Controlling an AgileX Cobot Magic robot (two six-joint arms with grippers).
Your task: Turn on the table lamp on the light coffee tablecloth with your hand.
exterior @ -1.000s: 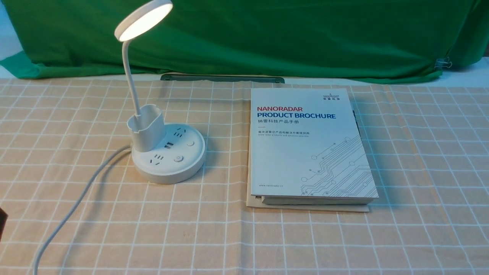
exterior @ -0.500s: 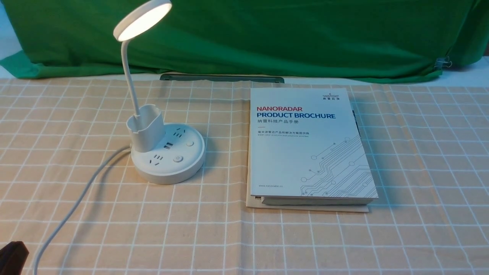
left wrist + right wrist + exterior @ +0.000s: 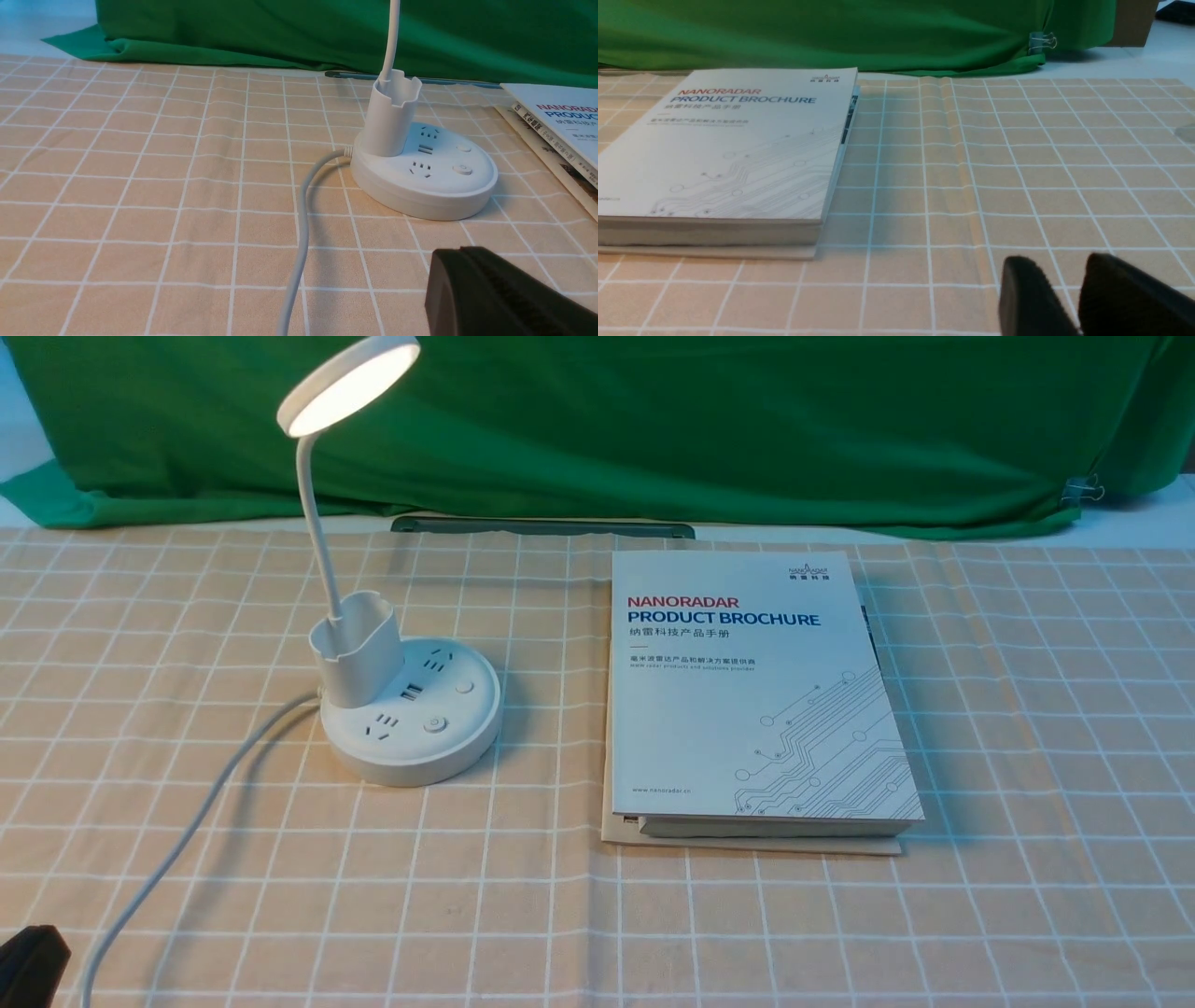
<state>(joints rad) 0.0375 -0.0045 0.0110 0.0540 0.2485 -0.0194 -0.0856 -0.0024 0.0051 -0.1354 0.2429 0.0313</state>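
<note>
Left hand point(image 3: 28, 966): low over the cloth at the front view's 7 o'clock corner, well apart from the lamp; only a dark tip shows, jaws look pressed together.
Right hand point(image 3: 1069, 298): low over bare cloth; two black fingers with a narrow gap, holding nothing.
Table lamp point(image 3: 406, 709): upright, head lit, at 9 o'clock of the brochure point(image 3: 747, 681).
Light coffee tablecloth point(image 3: 1027, 709): under everything.

front high, wrists low, both showing brochure point(image 3: 747, 691)
</note>
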